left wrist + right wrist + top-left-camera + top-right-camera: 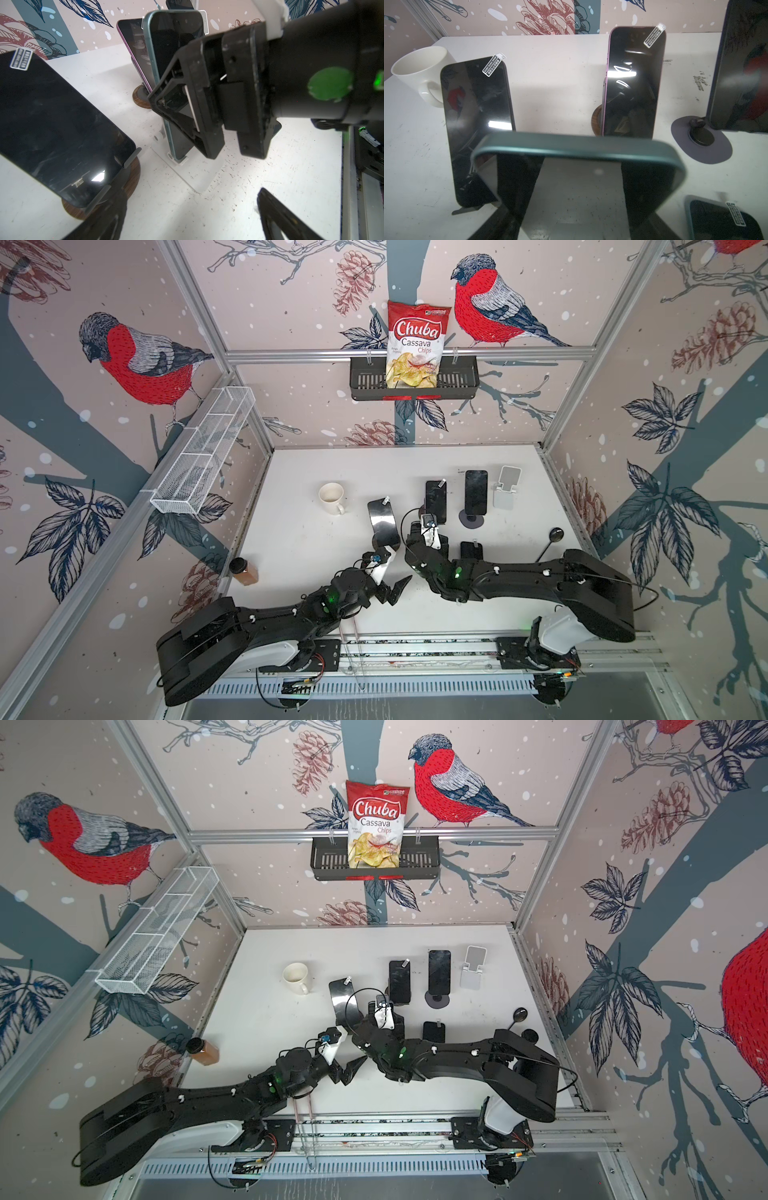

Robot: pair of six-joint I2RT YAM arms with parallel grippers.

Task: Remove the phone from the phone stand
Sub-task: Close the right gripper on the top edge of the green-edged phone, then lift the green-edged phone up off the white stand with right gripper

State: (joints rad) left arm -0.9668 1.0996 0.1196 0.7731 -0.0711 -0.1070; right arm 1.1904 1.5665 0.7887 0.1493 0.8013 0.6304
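Phone (172,37) sits inside right gripper (160,97); only left wrist view shows its stand (199,176).

Left arm (249,626) and right arm (540,580): links were matte black, base housings white; thin black cables and white clips ran along them; green lights glowed near wrists. Left gripper (192,192) had black triangular fingers (276,216).

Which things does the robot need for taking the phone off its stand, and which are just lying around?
Needed: teal phone, its white stand, right gripper.
Lying around: mug, chips bag, brown jar, purple phone.
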